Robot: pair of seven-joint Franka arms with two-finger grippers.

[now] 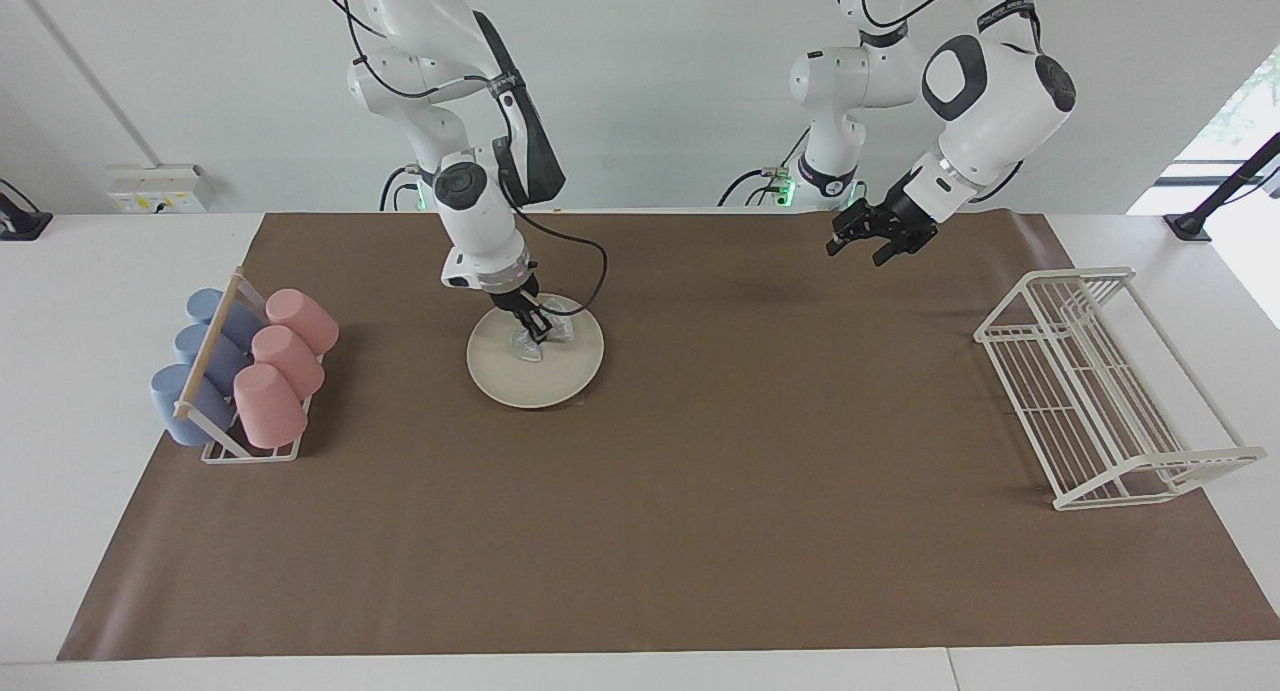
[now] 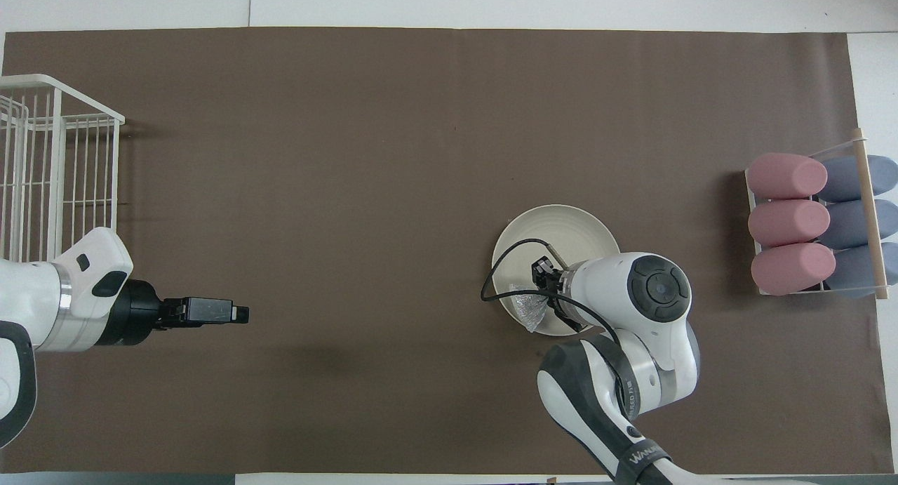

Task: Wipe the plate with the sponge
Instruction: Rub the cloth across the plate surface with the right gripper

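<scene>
The cream-white plate [image 1: 552, 376] lies on the brown mat toward the right arm's end of the table; it also shows in the overhead view [image 2: 565, 225]. My right gripper [image 1: 536, 331] [image 2: 539, 297] is shut on the silvery-grey sponge [image 1: 526, 347] [image 2: 527, 309] and presses it onto the plate's surface, on the part nearer to the robots. The sponge's wings spread out on either side of the gripper. My left gripper [image 1: 880, 239] [image 2: 240, 314] hangs in the air over the mat near the left arm's end, away from the plate.
A rack of pink and blue cups [image 1: 245, 366] [image 2: 814, 225] stands at the right arm's end of the mat. A white wire dish rack [image 1: 1105, 391] [image 2: 56, 183] stands at the left arm's end. The right arm's cable [image 1: 590, 271] loops above the plate.
</scene>
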